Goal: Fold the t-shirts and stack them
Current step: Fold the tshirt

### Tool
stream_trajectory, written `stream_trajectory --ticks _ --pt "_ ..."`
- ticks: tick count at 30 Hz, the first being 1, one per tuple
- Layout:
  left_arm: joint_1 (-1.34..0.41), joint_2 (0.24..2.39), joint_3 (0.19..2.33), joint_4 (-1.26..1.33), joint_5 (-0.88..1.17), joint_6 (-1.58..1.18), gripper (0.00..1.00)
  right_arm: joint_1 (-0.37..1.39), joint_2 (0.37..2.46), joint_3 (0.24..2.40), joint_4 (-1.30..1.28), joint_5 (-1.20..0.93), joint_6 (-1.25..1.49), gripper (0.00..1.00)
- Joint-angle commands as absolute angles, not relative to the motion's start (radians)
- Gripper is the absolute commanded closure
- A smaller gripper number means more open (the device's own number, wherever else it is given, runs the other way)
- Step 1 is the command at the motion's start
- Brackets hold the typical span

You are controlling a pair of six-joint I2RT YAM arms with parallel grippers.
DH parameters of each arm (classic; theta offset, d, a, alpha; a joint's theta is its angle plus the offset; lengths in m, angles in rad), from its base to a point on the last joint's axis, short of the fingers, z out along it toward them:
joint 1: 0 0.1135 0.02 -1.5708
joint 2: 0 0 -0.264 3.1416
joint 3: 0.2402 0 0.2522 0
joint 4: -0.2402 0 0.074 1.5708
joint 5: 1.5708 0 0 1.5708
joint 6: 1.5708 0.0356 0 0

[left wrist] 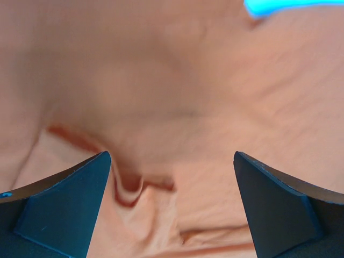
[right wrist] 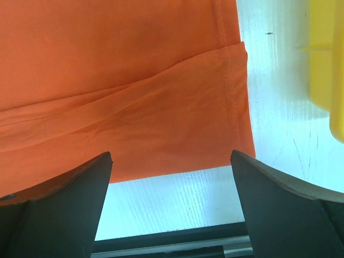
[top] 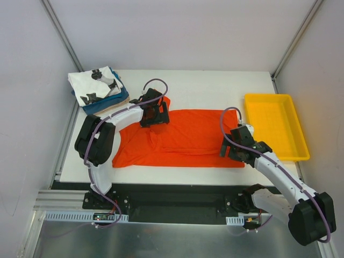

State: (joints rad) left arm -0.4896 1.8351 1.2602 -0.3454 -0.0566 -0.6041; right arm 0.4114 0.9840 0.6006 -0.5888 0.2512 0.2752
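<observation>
Under the left gripper lies the far left part of the orange-red tee, which is spread flat across the table between the two arms, with a fold ridge running along its middle. That gripper's fingers stand wide apart with nothing pinched between them. Wrinkled cloth fills the wrist view close below the tips, but whether they touch it cannot be told. The right gripper is likewise spread and holds nothing, hovering over the shirt's near right corner, where the stitched hem ends on bare table. Beyond and to the left of the left gripper sits a folded stack, a white tee with black prints on top of a blue tee. Just right of the right gripper rests the yellow tray.
</observation>
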Motion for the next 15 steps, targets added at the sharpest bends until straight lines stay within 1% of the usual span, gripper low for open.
stream_trajectory --ticks 1,7,11,15 --pt "-0.463 1.885 1.344 -0.328 -0.049 -0.571 0.01 0.413 0.954 0.614 -0.604 0.284 0.261 0.03" --pt "-0.454 1.816 1.301 -0.328 -0.055 -0.558 0.01 0.413 0.942 0.612 -0.606 0.29 0.264 0.03" --pt "-0.454 1.7 1.235 -0.328 -0.081 -0.554 0.01 0.413 0.951 0.615 -0.601 0.275 0.265 0.03" --pt "-0.454 1.597 1.16 -0.328 -0.06 -0.558 0.01 0.413 0.957 0.615 -0.594 0.258 0.265 0.03"
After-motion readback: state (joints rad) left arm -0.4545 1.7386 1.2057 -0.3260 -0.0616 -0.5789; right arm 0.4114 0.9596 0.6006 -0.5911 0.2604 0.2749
